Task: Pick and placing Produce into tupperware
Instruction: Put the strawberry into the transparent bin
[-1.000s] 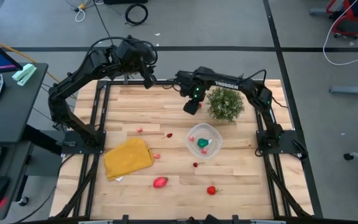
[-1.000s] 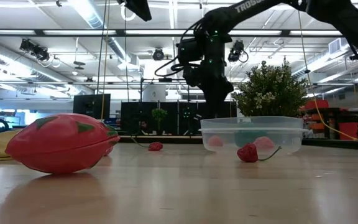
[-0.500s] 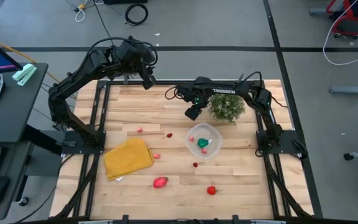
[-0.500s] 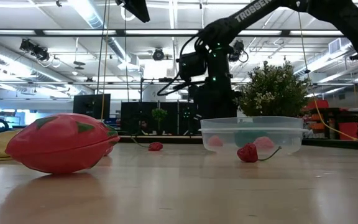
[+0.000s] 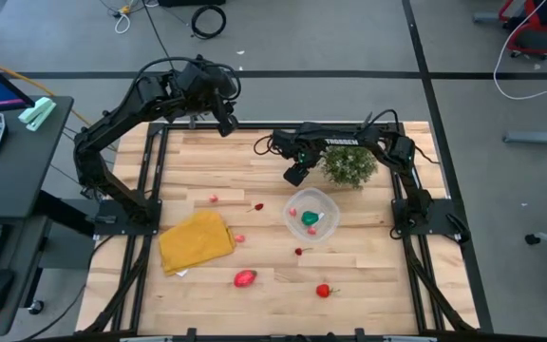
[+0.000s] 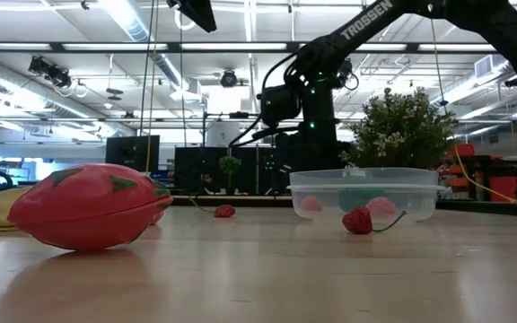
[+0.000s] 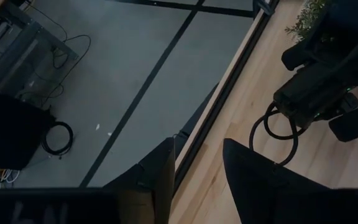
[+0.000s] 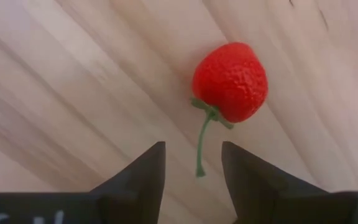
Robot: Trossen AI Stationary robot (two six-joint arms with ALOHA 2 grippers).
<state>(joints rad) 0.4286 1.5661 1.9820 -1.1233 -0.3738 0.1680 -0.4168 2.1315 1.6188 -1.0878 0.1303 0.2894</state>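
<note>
While outside the tupperware (image 5: 326, 201): seven produce pieces (image 5: 245, 278).

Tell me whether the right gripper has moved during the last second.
Yes. The right gripper dropped toward the table and edged closer to the tupperware, beside the potted plant.

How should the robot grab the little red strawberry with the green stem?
Grip the strawberry across its plump red body, coming straight down from above. It lies on its side on the table, so its rounded flanks are free. The stem looks too thin to hold. The right pincer is open above it.
</note>
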